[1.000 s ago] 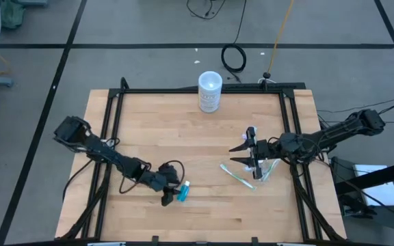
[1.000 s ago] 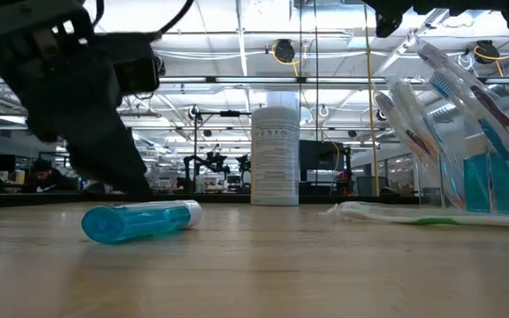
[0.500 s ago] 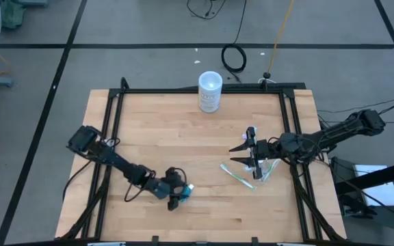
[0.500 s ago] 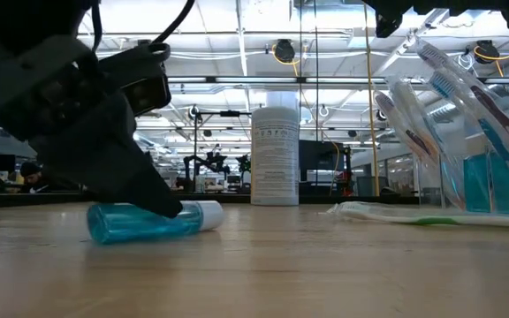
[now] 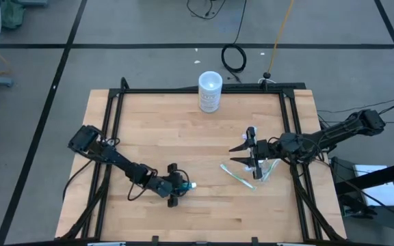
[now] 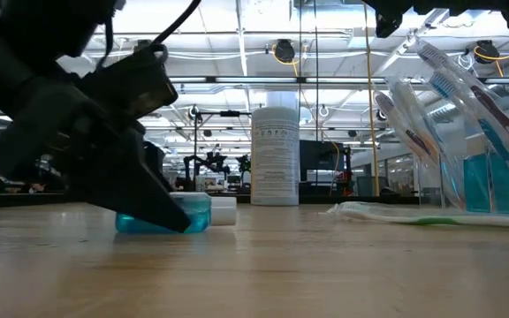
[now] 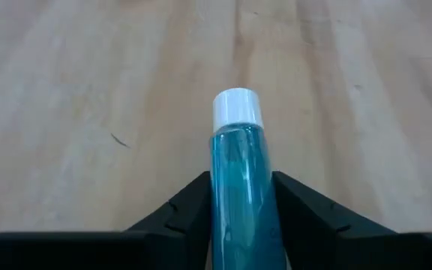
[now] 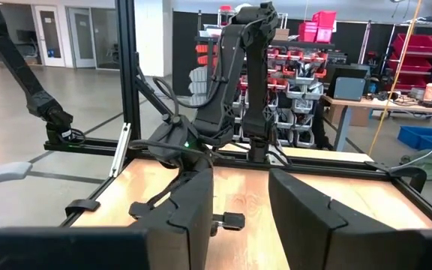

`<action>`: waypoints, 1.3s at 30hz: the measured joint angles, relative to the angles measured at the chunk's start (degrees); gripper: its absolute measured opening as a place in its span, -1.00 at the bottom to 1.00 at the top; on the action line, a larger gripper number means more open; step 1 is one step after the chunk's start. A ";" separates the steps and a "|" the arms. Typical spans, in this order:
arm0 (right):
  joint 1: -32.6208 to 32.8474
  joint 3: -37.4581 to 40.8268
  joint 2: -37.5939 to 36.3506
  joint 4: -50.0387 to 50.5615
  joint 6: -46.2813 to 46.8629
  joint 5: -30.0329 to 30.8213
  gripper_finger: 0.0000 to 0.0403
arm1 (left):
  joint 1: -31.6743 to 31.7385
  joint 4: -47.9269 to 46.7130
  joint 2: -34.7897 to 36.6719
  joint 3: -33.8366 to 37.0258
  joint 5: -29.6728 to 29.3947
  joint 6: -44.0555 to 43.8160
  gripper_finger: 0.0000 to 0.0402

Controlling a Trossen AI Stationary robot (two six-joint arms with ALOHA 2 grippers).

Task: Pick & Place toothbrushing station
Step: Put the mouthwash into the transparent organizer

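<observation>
Translucent teal plastic tube with white screw cap (image 7: 238,176) lies flat on the pale wood-grain table (image 5: 183,130) near its front edge (cap pointing away from the wrist). Left gripper (image 5: 174,187) pinches its smooth cylindrical body between both dark fingers. Right gripper (image 5: 246,153) waits mid-table, fingers spread, beside the clear plastic cup of toothbrushes (image 6: 467,150).

Grey floor (image 5: 40,82) with dark seams, pale wooden table (image 5: 183,130) — black frame, ceiling strip lights (image 6: 237,40) beyond.
</observation>
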State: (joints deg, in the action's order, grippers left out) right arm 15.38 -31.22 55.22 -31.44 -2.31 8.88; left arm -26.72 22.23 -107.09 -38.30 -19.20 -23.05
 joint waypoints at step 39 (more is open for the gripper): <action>-7.64 -3.31 27.40 -38.97 -5.23 -10.53 -0.18 | 12.83 21.86 25.64 0.15 -1.38 27.63 -0.48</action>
State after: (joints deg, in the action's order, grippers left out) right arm 7.74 -34.53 82.62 -70.41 -7.53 -1.65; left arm -13.89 44.10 -81.45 -38.15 -20.58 4.58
